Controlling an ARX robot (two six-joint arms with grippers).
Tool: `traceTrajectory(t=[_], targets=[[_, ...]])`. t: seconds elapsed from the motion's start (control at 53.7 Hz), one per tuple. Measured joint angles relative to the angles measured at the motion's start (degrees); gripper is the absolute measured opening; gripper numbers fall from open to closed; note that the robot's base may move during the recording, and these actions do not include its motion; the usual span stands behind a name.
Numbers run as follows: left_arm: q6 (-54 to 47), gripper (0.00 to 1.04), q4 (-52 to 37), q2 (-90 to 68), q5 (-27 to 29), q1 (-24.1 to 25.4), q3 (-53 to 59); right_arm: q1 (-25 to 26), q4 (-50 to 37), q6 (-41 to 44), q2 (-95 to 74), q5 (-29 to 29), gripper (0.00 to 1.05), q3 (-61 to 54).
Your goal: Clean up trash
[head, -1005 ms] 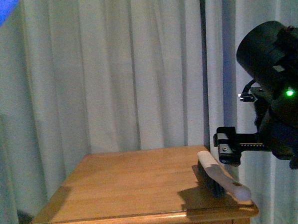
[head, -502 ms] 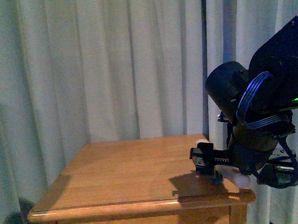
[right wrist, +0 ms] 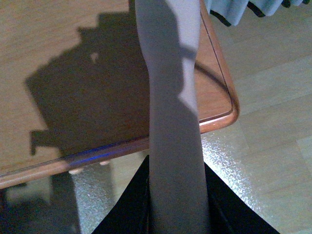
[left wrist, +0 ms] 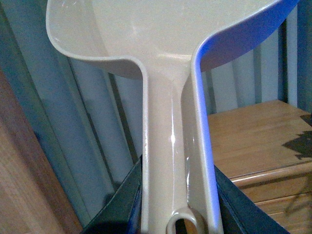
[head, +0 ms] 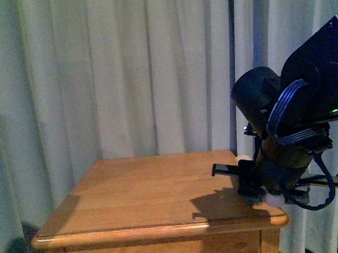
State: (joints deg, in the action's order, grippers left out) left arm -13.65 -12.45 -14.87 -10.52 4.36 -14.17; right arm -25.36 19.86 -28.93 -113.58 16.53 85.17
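No trash shows in any view. In the left wrist view my left gripper (left wrist: 178,207) is shut on the handle of the beige dustpan (left wrist: 165,44), whose scoop stands up in front of the curtain. My right gripper (right wrist: 175,204) is shut on the pale handle of the brush (right wrist: 170,112), which reaches out over the wooden table's corner (right wrist: 222,105). In the front view the right gripper (head: 252,181) hangs low over the table's right front corner. There the black arm hides most of the brush (head: 273,199), and the bristles are not visible.
A wooden bedside table (head: 139,202) stands before pale curtains (head: 127,77). Its top (left wrist: 248,136) lies off to one side of the dustpan. Pale floor (right wrist: 273,161) shows beyond the table's edge. The right arm's shadow (head: 218,203) falls on the tabletop.
My right arm has come down and leftward over the table's right front corner. The brush, plainly lying on the table a second ago, is now largely hidden behind the arm.
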Motion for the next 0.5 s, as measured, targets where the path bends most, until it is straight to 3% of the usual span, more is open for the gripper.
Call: traceTrajectory(t=[0.205, 0.502], targets=[[0.0, 0.28, 0.0, 0.0, 0.0, 0.0, 0.0, -0.1, -7.3, 4.0, 3.7, 2.9, 0.21, -5.9], [0.0, 0.28, 0.0, 0.0, 0.0, 0.0, 0.0, -2.7, -36.1, 26.0, 29.4, 9.4, 0.21, -30.7]])
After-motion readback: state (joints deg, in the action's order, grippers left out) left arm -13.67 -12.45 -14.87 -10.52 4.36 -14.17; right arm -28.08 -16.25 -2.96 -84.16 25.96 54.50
